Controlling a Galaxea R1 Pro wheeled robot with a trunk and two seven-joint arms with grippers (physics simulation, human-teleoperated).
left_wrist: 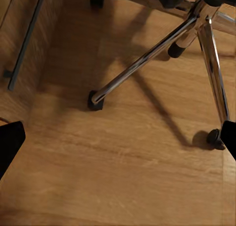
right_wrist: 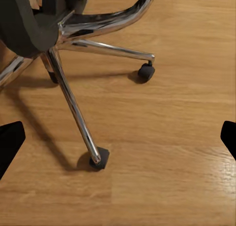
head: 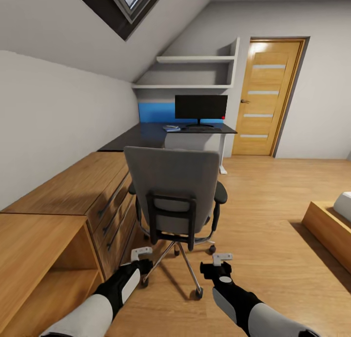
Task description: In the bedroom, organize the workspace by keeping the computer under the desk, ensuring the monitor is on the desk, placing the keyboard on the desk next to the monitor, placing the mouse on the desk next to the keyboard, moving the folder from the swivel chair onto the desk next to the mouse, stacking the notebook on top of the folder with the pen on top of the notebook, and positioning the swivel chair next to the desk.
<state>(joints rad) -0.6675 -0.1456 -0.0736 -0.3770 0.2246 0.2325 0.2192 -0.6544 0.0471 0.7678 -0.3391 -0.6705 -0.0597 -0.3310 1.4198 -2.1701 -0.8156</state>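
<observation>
The swivel chair [head: 175,200] stands square in the approach, its grey back blocking the direct line to the worktop [head: 146,134]. Its chrome legs spread low across the floor [head: 273,215]; castors sit just ahead of both pincers. The left pincer [head: 142,253] hangs near one leg with jaws spread; the right pincer [head: 222,259], jaws likewise apart, hangs near another. On the left, the oak drawer chest [head: 92,190] and an open oak shelf unit [head: 44,259] close that side against the wall. To the right of the chair, open floor runs clear toward the door [head: 267,98]. A bed frame corner [head: 329,227] intrudes at far right.
</observation>
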